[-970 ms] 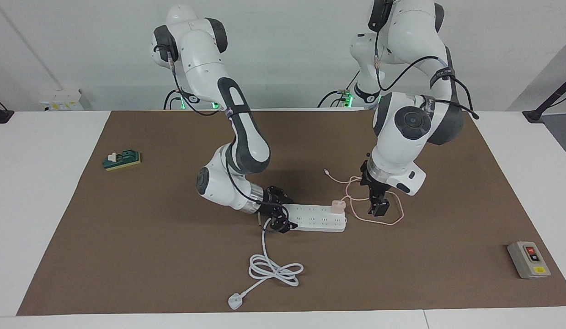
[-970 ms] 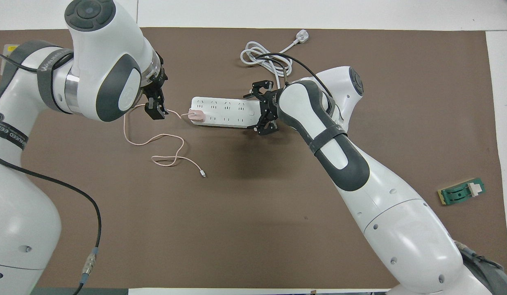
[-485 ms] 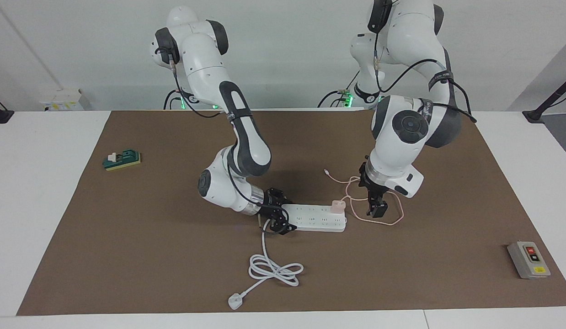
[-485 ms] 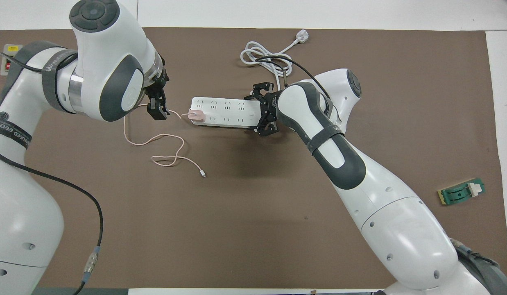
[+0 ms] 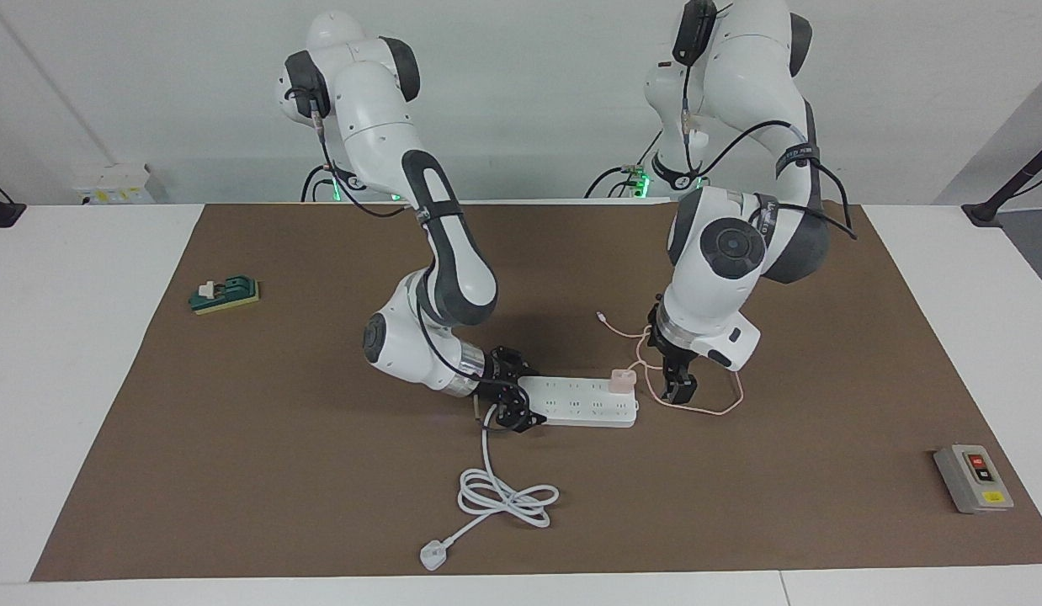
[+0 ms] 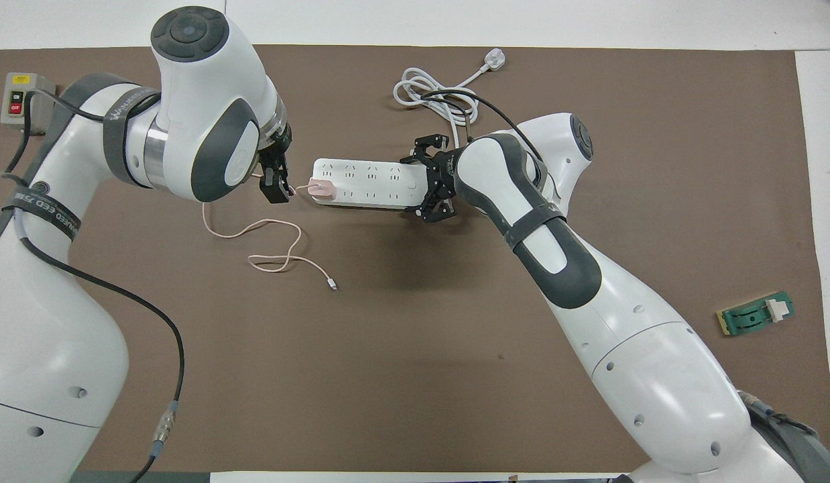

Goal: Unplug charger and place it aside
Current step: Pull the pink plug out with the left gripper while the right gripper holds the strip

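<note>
We see the pink charger point(image 5: 622, 380) plugged into the end of the white power strip point(image 5: 582, 401) toward the left arm's end of the table. Our left gripper point(image 5: 679, 390) hangs just beside it, not touching, over the pink cable point(image 5: 708, 410), fingers apart and empty. Our right gripper point(image 5: 511, 404) clamps the strip's other end, where its white cord point(image 5: 497, 492) leaves.
</note>
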`<action>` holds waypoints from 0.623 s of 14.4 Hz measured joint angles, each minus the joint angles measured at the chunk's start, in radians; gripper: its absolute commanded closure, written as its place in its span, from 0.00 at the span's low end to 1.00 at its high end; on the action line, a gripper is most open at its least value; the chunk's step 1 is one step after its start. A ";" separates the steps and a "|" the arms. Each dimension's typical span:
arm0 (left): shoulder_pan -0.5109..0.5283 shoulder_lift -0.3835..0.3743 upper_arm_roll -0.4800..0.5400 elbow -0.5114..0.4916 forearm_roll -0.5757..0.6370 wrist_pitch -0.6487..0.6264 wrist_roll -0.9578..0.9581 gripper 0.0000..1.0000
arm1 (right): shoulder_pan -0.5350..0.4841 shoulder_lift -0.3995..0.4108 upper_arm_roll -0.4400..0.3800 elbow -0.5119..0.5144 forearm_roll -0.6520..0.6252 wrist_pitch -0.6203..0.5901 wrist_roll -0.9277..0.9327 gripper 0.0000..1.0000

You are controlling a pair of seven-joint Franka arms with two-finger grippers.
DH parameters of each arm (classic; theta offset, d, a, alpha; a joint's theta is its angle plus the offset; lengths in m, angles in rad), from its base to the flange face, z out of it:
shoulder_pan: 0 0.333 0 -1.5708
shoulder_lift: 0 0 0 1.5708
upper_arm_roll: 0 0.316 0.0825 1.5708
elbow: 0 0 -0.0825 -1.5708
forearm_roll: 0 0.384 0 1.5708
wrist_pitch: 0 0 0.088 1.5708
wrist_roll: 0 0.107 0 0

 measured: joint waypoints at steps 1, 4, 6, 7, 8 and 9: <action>-0.005 0.004 0.000 0.000 0.000 0.000 -0.009 0.00 | 0.000 0.000 0.000 -0.001 0.004 -0.001 0.000 1.00; -0.013 0.014 0.000 0.000 0.000 0.000 -0.031 0.00 | -0.001 0.000 -0.001 -0.004 0.023 -0.001 0.000 1.00; -0.026 0.017 0.000 0.000 0.000 0.000 -0.041 0.00 | -0.001 0.000 -0.001 -0.005 0.027 -0.001 0.000 1.00; -0.034 0.018 0.000 0.000 0.000 0.000 -0.050 0.00 | -0.001 0.000 -0.001 -0.005 0.027 -0.001 0.000 1.00; -0.039 0.019 0.000 0.000 0.000 0.001 -0.059 0.00 | -0.001 0.000 -0.001 -0.005 0.028 -0.001 -0.001 1.00; -0.043 0.021 0.001 0.000 0.000 0.001 -0.063 0.00 | -0.001 0.000 -0.001 -0.006 0.029 -0.001 -0.001 1.00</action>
